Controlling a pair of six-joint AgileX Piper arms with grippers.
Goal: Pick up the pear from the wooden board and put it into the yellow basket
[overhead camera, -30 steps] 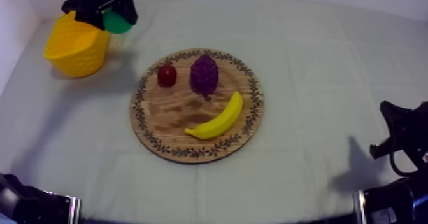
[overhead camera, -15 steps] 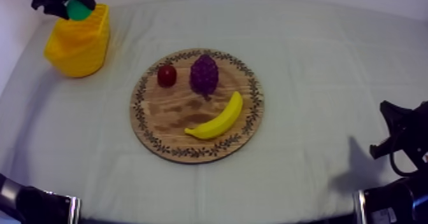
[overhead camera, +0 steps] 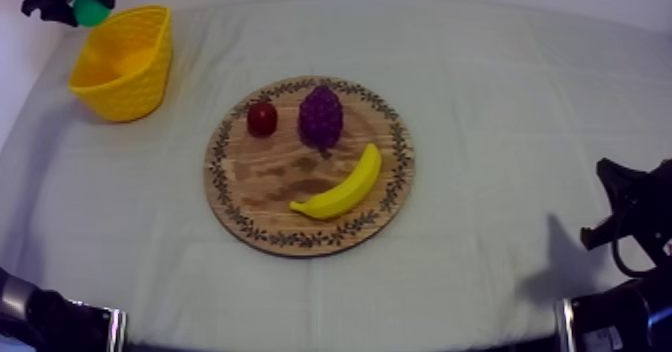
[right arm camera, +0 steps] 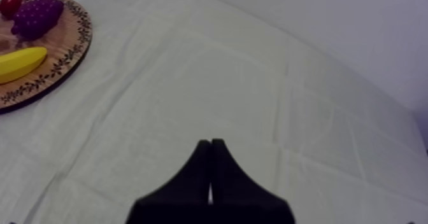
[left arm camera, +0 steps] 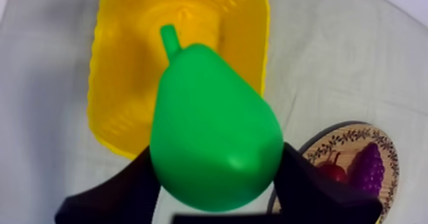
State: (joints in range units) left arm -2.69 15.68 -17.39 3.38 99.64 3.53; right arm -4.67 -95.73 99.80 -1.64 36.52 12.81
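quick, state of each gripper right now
Left gripper: shut on the pear, by the yellow basket.
Right gripper: shut, holding nothing.

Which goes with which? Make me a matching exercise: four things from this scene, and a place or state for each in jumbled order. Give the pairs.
1. pear
2. banana
3. yellow basket
4. right gripper

A. shut on nothing
B. on the wooden board
C. empty, on the cloth
D. in the left gripper

Pairs: 1-D, 2-B, 3-C, 4-A.
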